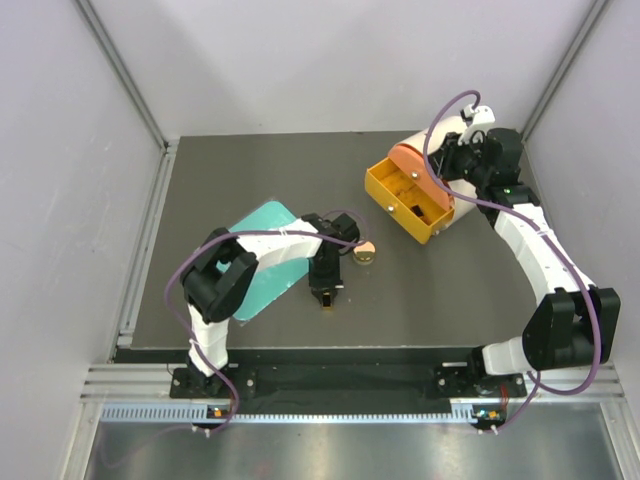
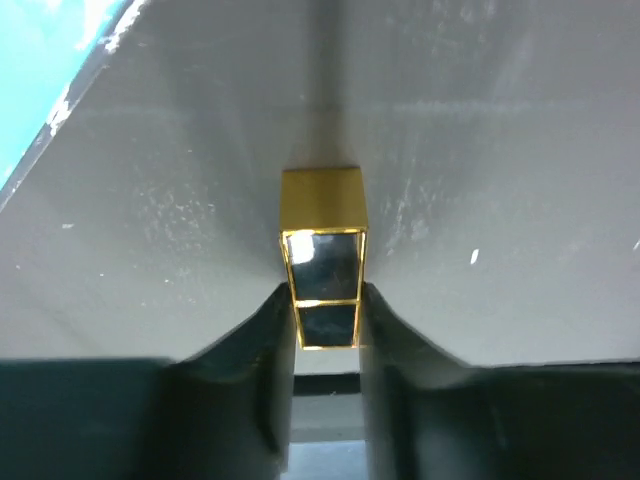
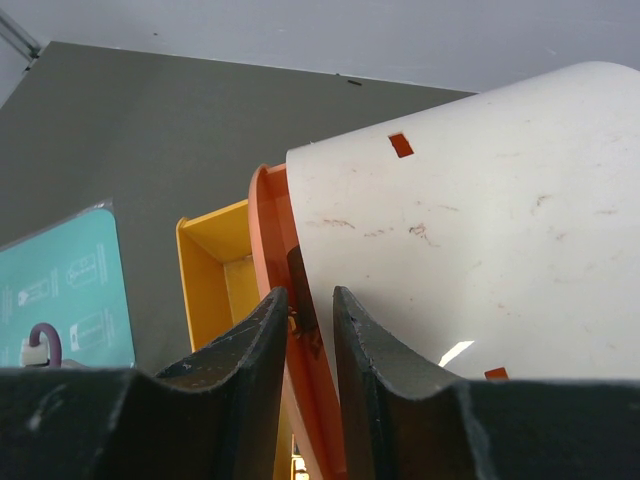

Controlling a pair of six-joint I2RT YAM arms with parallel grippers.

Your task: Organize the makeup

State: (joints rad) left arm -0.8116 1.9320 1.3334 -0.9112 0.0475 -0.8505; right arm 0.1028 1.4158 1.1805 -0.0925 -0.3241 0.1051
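Observation:
My left gripper (image 1: pixel 326 290) is shut on a small black palette with a gold frame (image 2: pixel 322 290), low over the dark table in front of the teal tray (image 1: pixel 262 252). Both fingers press the palette's sides in the left wrist view. A round gold-and-black compact (image 1: pixel 365 253) lies on the table just right of that arm. My right gripper (image 3: pixel 310 296) is empty and slightly open by the orange rim (image 3: pixel 272 215) of the white drum (image 1: pixel 432 150) at the back right. The peach-pink tubes are not in view.
The yellow drawer (image 1: pixel 408 203) stands pulled out of the drum toward the table's middle. Its inside also shows in the right wrist view (image 3: pixel 208 270). Grey walls close in the table on the left, back and right.

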